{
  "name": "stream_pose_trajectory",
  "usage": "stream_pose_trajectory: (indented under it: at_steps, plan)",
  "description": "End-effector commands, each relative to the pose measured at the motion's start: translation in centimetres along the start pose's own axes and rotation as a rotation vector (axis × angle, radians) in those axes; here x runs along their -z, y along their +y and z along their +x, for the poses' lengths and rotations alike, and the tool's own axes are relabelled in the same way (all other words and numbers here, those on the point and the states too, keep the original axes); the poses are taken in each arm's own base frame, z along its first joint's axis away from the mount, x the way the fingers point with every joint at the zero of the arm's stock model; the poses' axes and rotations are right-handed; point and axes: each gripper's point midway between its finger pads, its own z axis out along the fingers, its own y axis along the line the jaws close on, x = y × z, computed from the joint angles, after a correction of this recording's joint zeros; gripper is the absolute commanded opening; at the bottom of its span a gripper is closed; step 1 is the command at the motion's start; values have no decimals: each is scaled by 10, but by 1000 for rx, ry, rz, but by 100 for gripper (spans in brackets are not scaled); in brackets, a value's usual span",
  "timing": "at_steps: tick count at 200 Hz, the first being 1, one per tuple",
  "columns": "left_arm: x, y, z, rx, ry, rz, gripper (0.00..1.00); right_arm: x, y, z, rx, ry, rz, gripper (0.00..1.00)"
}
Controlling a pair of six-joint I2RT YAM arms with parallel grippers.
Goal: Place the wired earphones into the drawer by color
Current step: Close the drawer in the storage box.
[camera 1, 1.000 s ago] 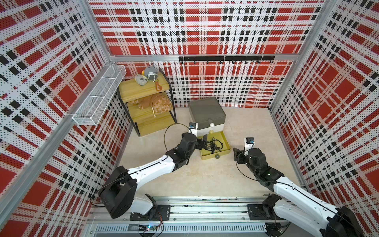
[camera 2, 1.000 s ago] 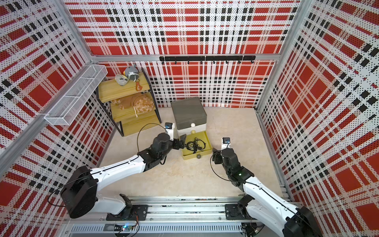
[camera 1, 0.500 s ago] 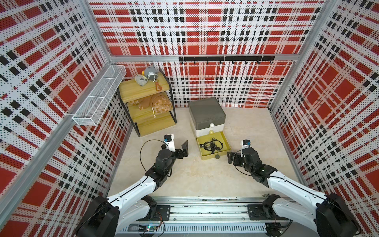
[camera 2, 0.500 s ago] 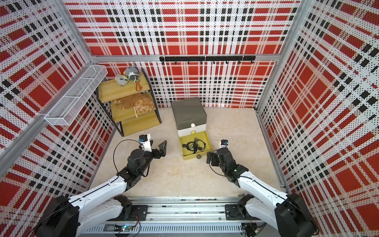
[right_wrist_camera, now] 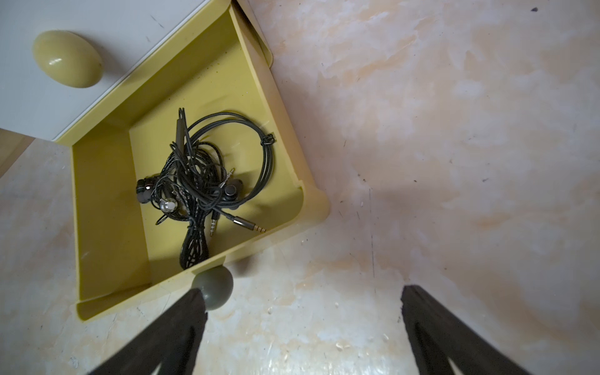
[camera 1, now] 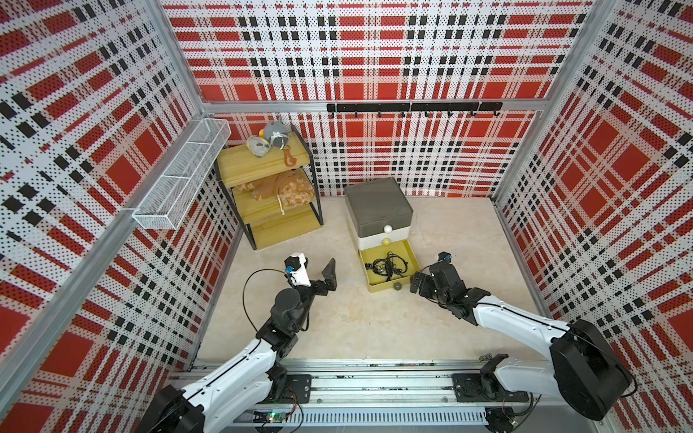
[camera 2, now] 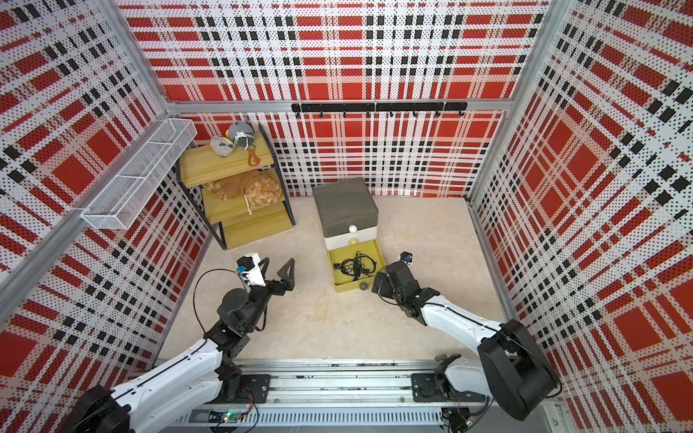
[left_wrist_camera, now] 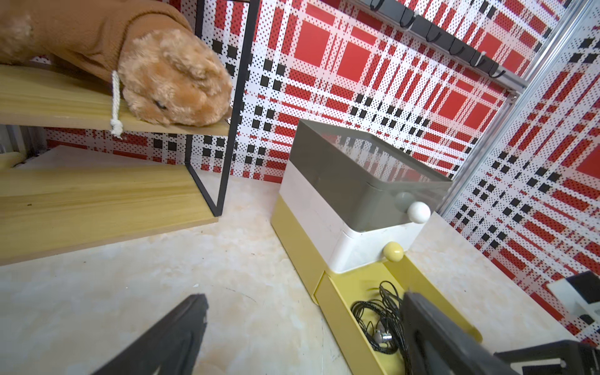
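Observation:
The drawer (camera 1: 378, 210) stands on the floor at mid-back. Its dark grey and white tiers are closed and its mustard tier (camera 1: 410, 258) is pulled out. A tangle of black wired earphones (camera 1: 386, 264) (camera 2: 354, 267) (right_wrist_camera: 207, 175) lies inside it. No red or white earphones show. My left gripper (camera 1: 318, 268) (left_wrist_camera: 303, 297) hangs open and empty to the left of the open tier. My right gripper (camera 1: 417, 283) (right_wrist_camera: 302, 292) is open and empty at the tier's front right corner, one fingertip beside the grey knob (right_wrist_camera: 212, 287).
A yellow wooden shelf rack (camera 1: 270, 195) with plush toys stands at the back left. A white wire basket (camera 1: 180, 176) hangs on the left wall and a black hook rail (camera 1: 412, 107) on the back wall. The arms' base rail (camera 1: 375, 386) runs along the front.
My left gripper has drawn back from over the open mustard tier toward the left and front. My right gripper has opened wider and shifted left toward the tier's front.

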Motion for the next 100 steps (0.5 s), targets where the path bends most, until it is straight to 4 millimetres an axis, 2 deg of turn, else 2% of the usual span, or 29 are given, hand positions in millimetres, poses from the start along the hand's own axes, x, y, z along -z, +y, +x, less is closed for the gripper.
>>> stream_pose_trajectory:
  at_steps: [1, 33, 100]
  plan:
    - [2, 5, -3, -5, -27, -20, 99, -4, 4, 4, 1, 16, 33, 100]
    - [0, 4, 0, -9, -12, -15, 99, -11, 10, 10, 20, 28, 76, 100]
    - [-1, 5, 1, -11, -9, -17, 99, -21, 4, 16, 1, 58, 140, 100]
